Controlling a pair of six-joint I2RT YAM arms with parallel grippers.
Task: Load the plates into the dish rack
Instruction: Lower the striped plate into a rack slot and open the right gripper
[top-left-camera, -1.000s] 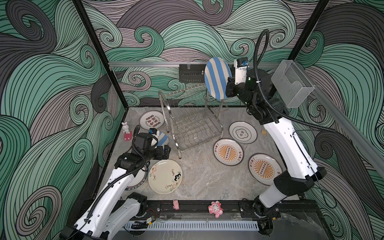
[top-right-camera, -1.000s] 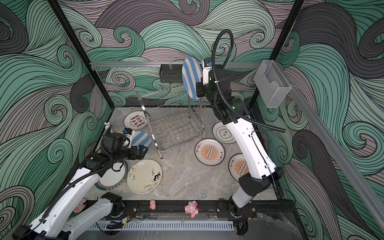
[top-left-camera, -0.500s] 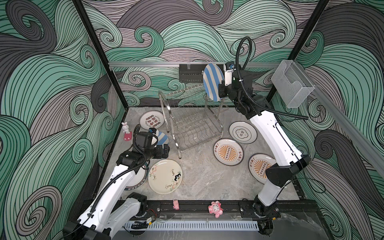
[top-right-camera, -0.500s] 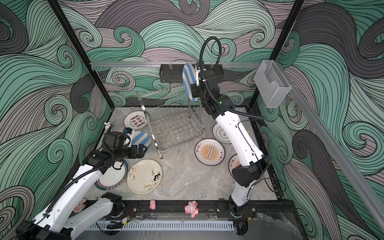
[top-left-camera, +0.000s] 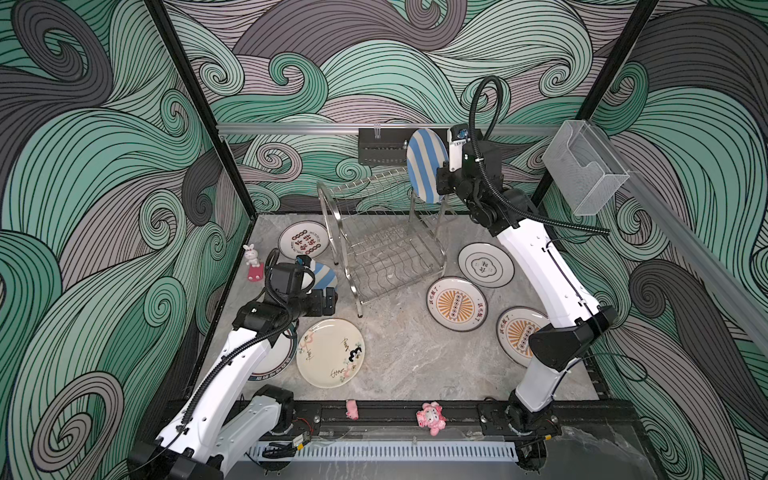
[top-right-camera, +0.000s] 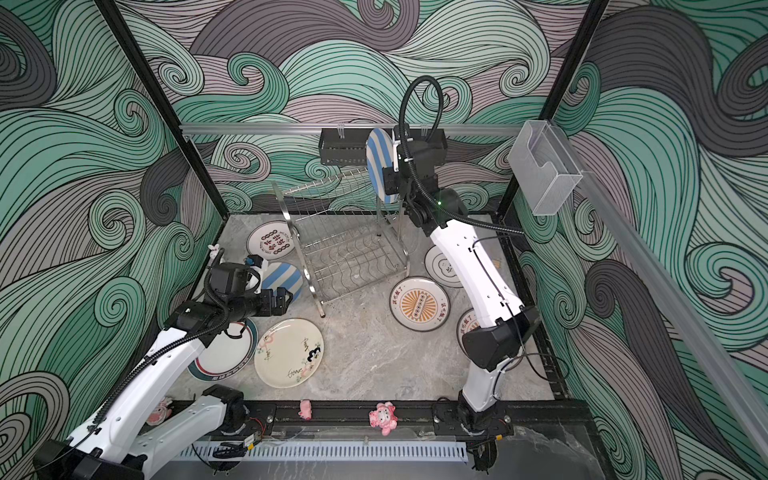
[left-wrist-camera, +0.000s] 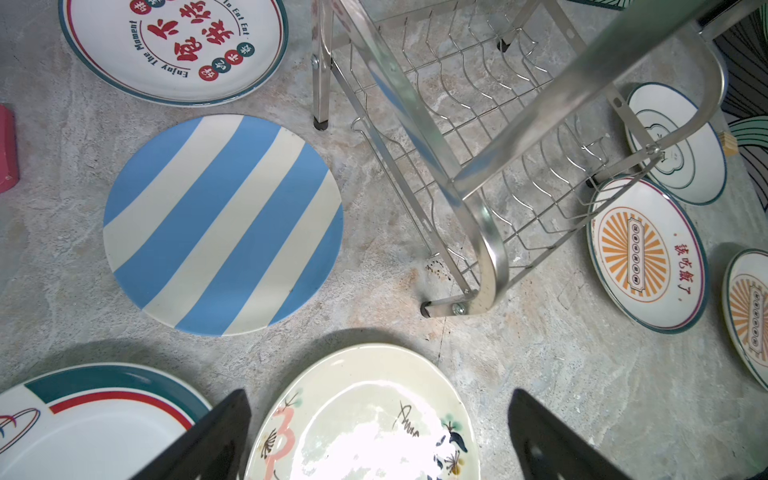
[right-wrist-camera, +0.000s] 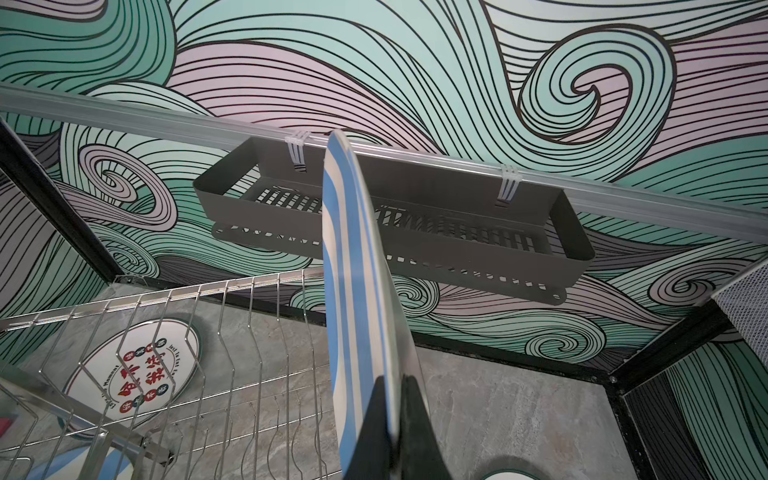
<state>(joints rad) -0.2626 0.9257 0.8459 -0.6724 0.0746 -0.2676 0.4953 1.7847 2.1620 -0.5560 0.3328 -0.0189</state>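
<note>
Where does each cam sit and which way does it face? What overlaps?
Both top views: high at the front, looking down and back over the table; both arms show, right gripper shut on the held striped plate by the dish rack top.
Left wrist: above the table, facing down at the flat striped plate and cream plate; the open left gripper shows.
Right wrist: behind the held striped plate, facing the back wall and black shelf; clamping fingers show.
Shared: both wrist views catch the dish rack and character plate.

We've a striped plate (top-left-camera: 424, 165) upright over dish rack (top-left-camera: 384, 249), 1 o'clock. Seven plates (top-left-camera: 330, 353) flat around it, 3 to 10 o'clock.
</note>
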